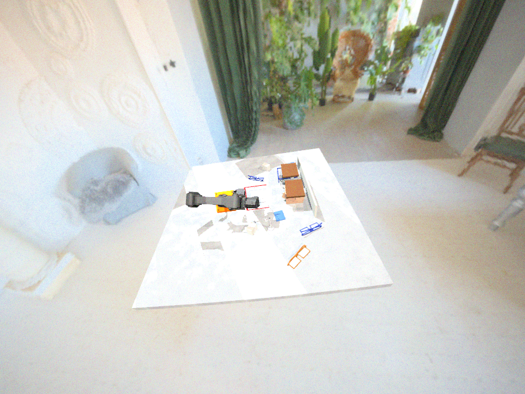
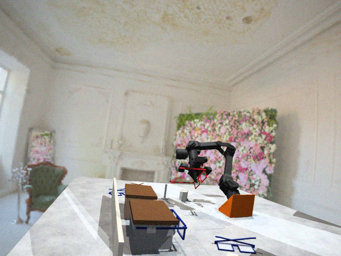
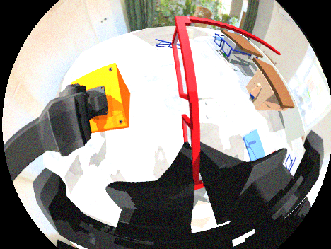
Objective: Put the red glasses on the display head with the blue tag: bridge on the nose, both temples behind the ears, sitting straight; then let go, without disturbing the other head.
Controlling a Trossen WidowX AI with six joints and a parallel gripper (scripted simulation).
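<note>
One gripper gripping red glasses, temples toward brown-topped heads

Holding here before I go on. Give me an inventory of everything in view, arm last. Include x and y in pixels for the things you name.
Red glasses point(image 1: 256, 186) point(image 2: 192, 168) point(image 3: 192, 88): one, red, in the gripper
Tan head point(image 1: 295, 198) point(image 2: 127, 208) point(image 3: 265, 96): one, brown-topped, beside the board
Grey head point(image 2: 151, 240): one, brown-topped, beside the tan head
Blue glasses: three; one on the grey head, two on the table
Orange glasses point(image 1: 299, 255): one, orange, on the table
Blue square point(image 1: 278, 215) point(image 3: 253, 143): one, flat before the tan head
Board point(image 1: 311, 192) point(image 2: 116, 214): one, cream, upright behind the heads
Small blocks: two, pale, on the table
Post point(image 2: 165, 190): one, grey, upright
Room: green curtains, plants, chairs, flower wall
Mount point(image 2: 242, 205) point(image 3: 122, 102): one, orange-yellow, under the arm
Arm point(image 1: 211, 201) point(image 2: 228, 162): one, black
Gripper point(image 1: 259, 202) point(image 2: 196, 180) point(image 3: 190, 145): one, black, closed on the red glasses
</note>
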